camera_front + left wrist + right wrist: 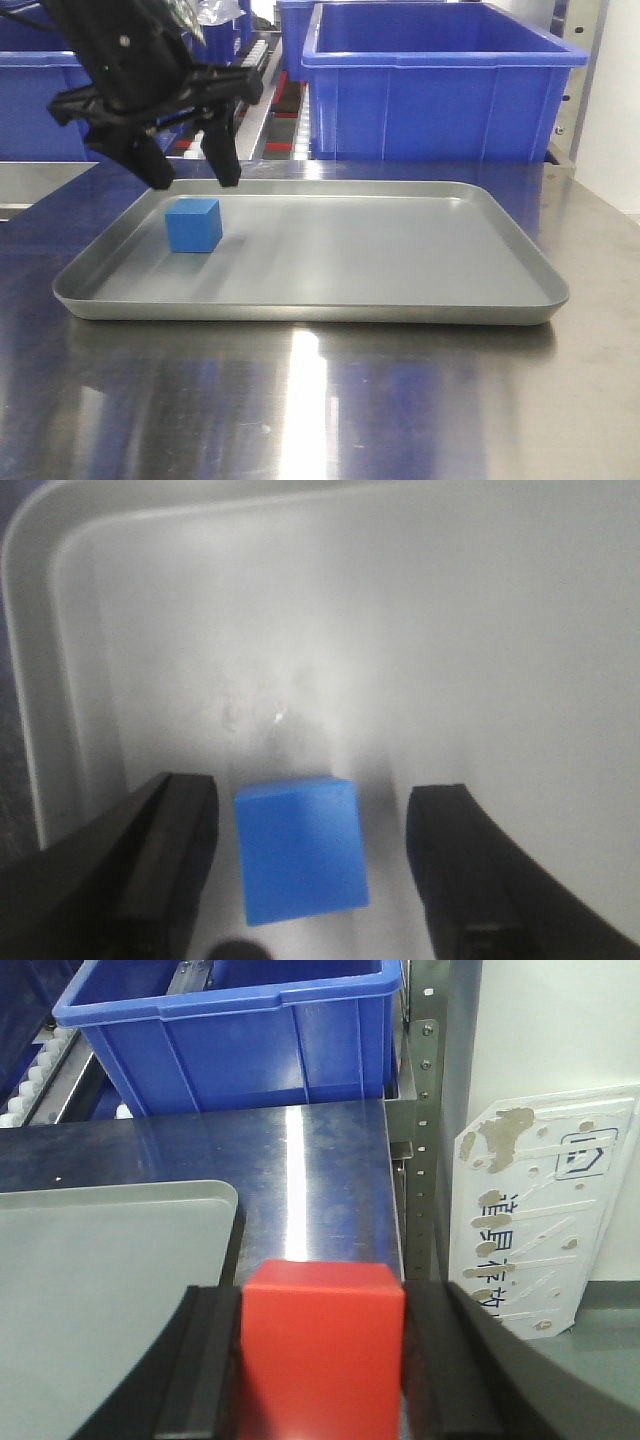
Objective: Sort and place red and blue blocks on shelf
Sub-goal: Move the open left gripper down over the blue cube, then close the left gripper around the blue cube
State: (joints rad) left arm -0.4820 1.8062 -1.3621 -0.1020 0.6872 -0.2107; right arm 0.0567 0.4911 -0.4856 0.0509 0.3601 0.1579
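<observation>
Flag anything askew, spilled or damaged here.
Only the white sign panel leaning beside the steel table looks damaged: brown patches, as if its surface peeled. Blue block and red block look intact; nothing spilled.

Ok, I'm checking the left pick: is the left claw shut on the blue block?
No: the left claw is open, its fingers standing clear of the blue block with a gap on each side.

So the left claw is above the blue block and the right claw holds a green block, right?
No, the right gripper holds a red block, not green; the right wrist view shows it. The left gripper is above the blue block.
</observation>
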